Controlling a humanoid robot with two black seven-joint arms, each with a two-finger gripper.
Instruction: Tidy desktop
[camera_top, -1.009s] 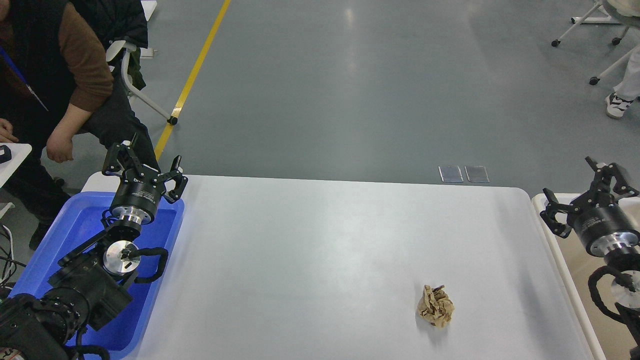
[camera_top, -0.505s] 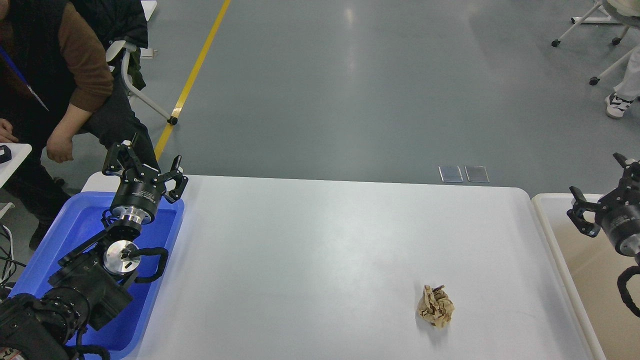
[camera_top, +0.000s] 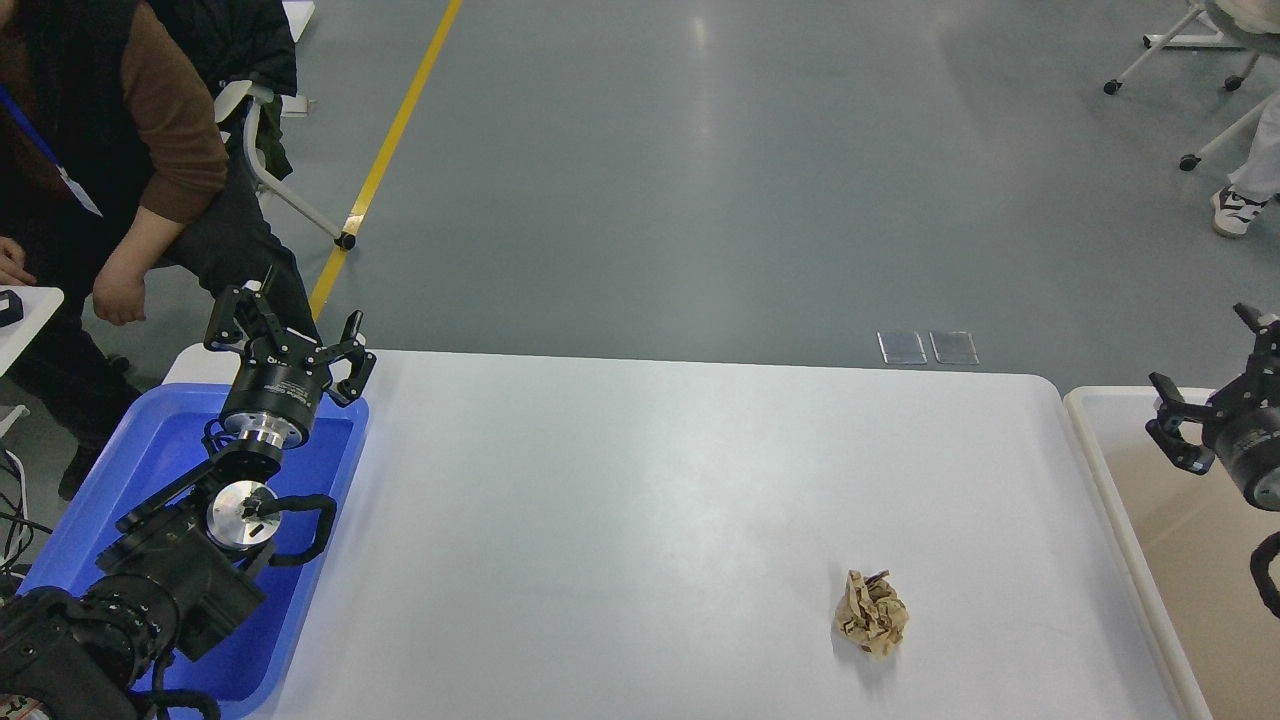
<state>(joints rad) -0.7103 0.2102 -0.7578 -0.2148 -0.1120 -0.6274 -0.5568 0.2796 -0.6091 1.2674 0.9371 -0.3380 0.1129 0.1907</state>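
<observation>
The white desktop (camera_top: 640, 500) fills the middle of the head view. A crumpled ball of brown paper (camera_top: 871, 612) lies on it at the front right. My left gripper (camera_top: 290, 335) is open and empty, held above the far end of the blue tray (camera_top: 150, 470) at the left. My right gripper (camera_top: 1215, 390) is open and empty at the right edge of the view, above the beige bin (camera_top: 1190, 560), well to the right of the paper ball and farther back.
A person in a brown sleeve (camera_top: 130, 150) stands by the table's far left corner. A chair base (camera_top: 300, 210) is behind them. Grey floor with a yellow line (camera_top: 400, 130) lies beyond the table's far edge.
My right gripper has moved slightly farther to the right over the beige bin, now partly out of view. The left arm and paper ball have not moved.
</observation>
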